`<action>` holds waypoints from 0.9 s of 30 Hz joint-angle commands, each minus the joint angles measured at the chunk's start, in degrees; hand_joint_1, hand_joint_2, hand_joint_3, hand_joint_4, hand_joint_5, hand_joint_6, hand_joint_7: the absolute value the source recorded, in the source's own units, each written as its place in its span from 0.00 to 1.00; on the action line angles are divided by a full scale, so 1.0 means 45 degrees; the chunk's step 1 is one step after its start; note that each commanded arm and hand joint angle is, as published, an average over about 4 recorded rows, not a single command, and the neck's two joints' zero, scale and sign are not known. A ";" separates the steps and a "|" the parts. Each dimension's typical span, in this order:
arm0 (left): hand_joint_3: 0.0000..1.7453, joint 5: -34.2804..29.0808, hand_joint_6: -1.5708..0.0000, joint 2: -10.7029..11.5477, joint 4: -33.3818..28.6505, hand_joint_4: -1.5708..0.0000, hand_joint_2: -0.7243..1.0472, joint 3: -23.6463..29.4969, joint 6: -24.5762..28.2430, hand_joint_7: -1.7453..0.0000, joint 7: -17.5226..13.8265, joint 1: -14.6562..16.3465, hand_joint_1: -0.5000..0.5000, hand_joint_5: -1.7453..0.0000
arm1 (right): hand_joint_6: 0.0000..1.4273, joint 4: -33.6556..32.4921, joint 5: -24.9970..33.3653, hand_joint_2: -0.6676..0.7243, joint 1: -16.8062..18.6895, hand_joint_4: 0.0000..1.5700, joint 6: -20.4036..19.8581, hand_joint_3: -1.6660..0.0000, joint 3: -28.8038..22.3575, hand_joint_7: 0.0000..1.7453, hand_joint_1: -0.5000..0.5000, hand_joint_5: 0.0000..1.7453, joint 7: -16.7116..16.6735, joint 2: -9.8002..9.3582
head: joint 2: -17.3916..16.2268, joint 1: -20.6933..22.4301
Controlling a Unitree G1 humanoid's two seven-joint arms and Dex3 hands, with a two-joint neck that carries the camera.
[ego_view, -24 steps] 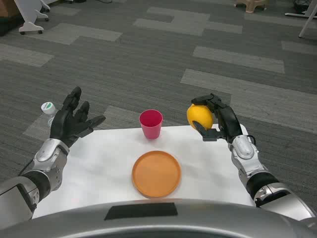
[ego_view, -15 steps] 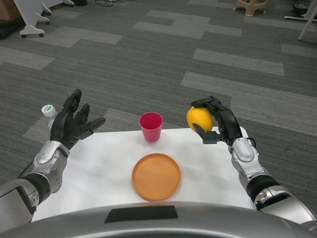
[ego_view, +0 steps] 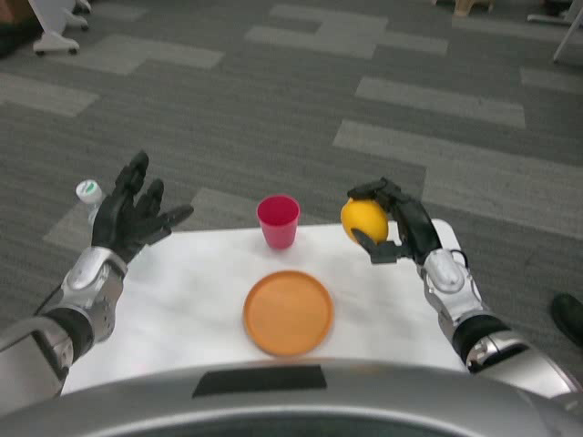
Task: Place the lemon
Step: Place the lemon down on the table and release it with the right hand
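Held off the table in the right hand (ego_view: 398, 229): the lemon (ego_view: 365, 219), yellow, gripped from its right side, dark fingers (ego_view: 372, 189) hooked over the top and another finger tucked under its lower right. Up in the air near the table's (ego_view: 191, 291) far right corner, right of the cup (ego_view: 278, 221) and well apart from it. Looks nearly round from here; long axis hard to make out in the soft, blurred frame — possibly lying left to right, no tip or stem end visible. Wrist and silver forearm running down toward the lower right corner.

Raised at the far left corner: the left hand (ego_view: 130, 217), palm turned up and inward, fingers spread apart, nothing in it. Just left of its knuckles, on the floor side, a small bottle (ego_view: 89, 195) with a white and green cap, mostly hidden.

Standing upright near the far edge, about centre: the pink cup, mouth open upward. Flat on the white top in front of it, nearer the robot — the orange plate (ego_view: 288, 312), apart from the cup and below and left of the lemon. Nothing on the plate.

Beyond the table, grey patterned carpet (ego_view: 301, 100). At the right edge, a dark shoe (ego_view: 568, 317).
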 commanded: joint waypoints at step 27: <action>0.05 0.0009 1.00 0.0202 0.0056 1.00 0.70 0.0111 -0.0134 1.00 0.0035 -0.0241 1.00 1.00 | 0.62 0.3994 0.0131 0.05 -0.0901 0.33 0.0962 0.30 0.1590 0.68 0.29 0.78 -0.0017 -0.0066 | -0.1002 -0.1386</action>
